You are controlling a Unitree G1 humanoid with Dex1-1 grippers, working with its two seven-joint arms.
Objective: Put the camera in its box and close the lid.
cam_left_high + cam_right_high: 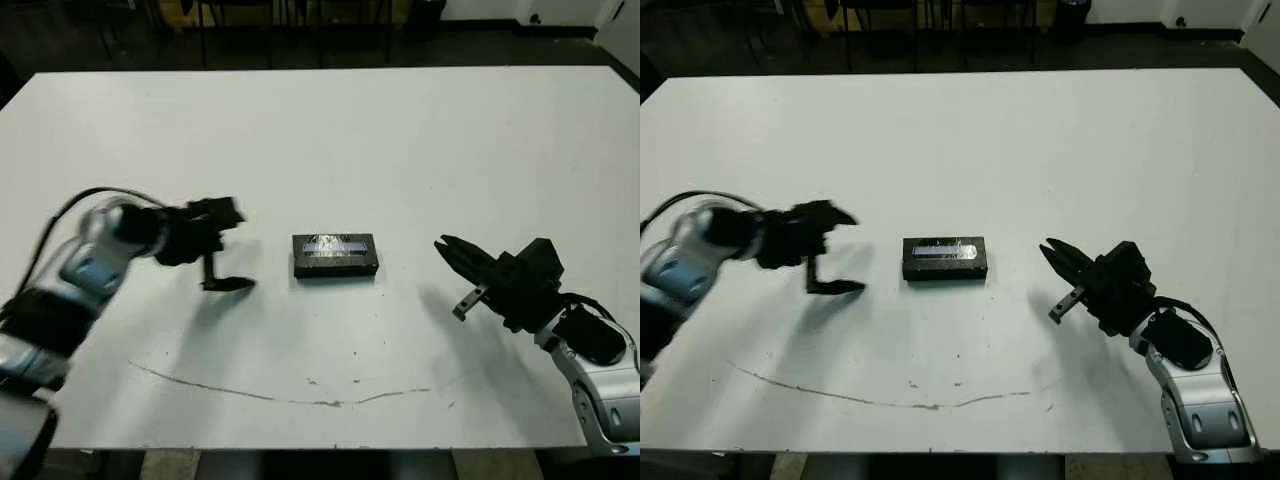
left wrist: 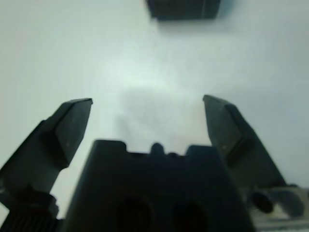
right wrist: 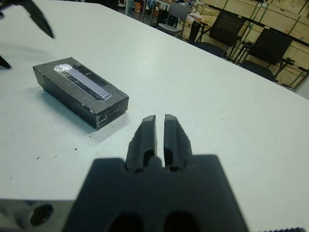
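A black rectangular box lies in the middle of the white table, its lid sitting flush on top with a shiny silver strip along it. The camera is out of view. To the box's left my left gripper hovers open, apart from it, and its fingers frame bare table with the box beyond them. To the right of the box is my right gripper, pointing toward it. Its fingers stand almost together, shut on nothing, a short way from the box.
A thin dark line marks the table near its front edge. Beyond the far edge stand black chairs and wooden crates. My left gripper's fingers show past the box in the right wrist view.
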